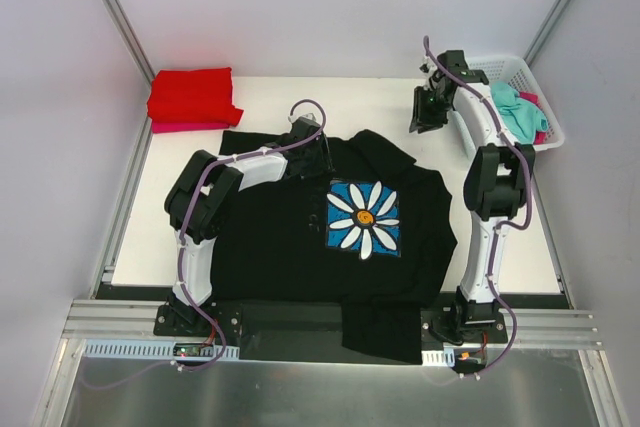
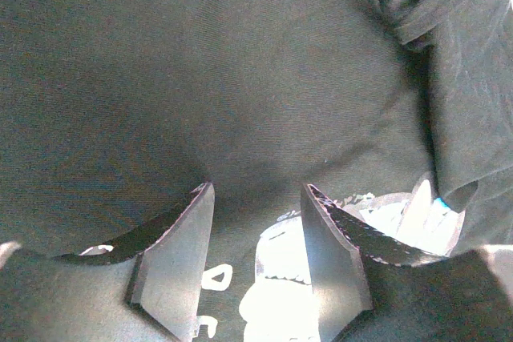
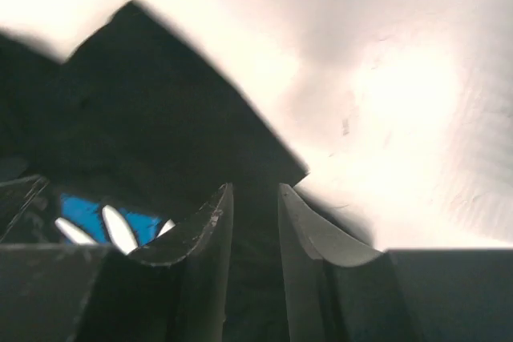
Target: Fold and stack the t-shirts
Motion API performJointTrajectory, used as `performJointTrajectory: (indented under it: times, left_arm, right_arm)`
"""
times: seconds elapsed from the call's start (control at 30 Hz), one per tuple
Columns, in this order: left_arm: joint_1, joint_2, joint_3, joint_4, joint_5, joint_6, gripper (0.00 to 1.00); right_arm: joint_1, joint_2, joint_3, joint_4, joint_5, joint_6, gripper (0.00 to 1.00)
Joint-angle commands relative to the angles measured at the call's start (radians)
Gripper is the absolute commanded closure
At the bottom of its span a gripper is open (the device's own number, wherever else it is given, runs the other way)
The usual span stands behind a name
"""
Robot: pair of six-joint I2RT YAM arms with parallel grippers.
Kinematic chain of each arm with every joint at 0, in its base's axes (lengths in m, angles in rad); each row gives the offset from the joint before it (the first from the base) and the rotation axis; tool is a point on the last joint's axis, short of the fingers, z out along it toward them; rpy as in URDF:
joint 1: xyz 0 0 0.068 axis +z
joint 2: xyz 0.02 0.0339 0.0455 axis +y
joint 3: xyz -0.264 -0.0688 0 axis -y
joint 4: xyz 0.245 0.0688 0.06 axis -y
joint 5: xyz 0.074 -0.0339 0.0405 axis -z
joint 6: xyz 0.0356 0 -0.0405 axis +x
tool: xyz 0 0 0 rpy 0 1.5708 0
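Note:
A black t-shirt (image 1: 290, 237) with a white daisy on a blue square (image 1: 364, 218) lies spread across the middle of the table, a sleeve hanging over the near edge. My left gripper (image 1: 318, 152) rests low over the shirt's far edge near a sleeve. In the left wrist view its jaws (image 2: 256, 190) stand open, with black cloth (image 2: 200, 78) and part of the white daisy print beneath them. My right gripper (image 1: 425, 122) hovers above the table by the shirt's far right corner. Its jaws (image 3: 255, 188) are narrowly open and hold nothing, above a black corner (image 3: 144, 102).
A folded red t-shirt (image 1: 192, 95) lies on a pink one (image 1: 190, 127) at the back left. A white mesh basket (image 1: 548, 117) at the back right holds a teal shirt (image 1: 515, 107) and a pink one (image 1: 540, 137). Grey walls enclose the table.

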Motion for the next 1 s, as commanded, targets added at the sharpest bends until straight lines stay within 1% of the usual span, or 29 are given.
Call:
performJointTrajectory:
  times: [0.0,0.2,0.27,0.37,0.73,0.97]
  left_arm:
    - [0.011,-0.028,-0.029,-0.088,-0.003,0.008,0.52]
    - [0.014,-0.033,-0.026,-0.088,0.0,0.015,0.52]
    - [0.016,-0.034,-0.026,-0.088,0.0,0.014,0.52]
    - [0.017,-0.033,-0.023,-0.09,0.0,0.014,0.52]
    - [0.017,-0.031,-0.023,-0.09,0.003,0.006,0.52]
    - [0.017,-0.047,-0.032,-0.09,0.002,0.008,0.52]
  right_arm:
    - [-0.064,0.118,0.04,-0.023,0.02,0.01,0.69]
    - [-0.086,0.207,0.06,-0.017,-0.015,0.022,0.71]
    - [-0.084,0.211,0.047,-0.012,-0.031,0.03,0.71]
    - [-0.078,0.192,-0.005,0.018,-0.049,0.039,0.72]
    - [-0.041,0.146,-0.056,0.012,-0.046,0.041,0.73]
    - [-0.02,0.107,-0.098,0.004,-0.042,0.038,0.69]
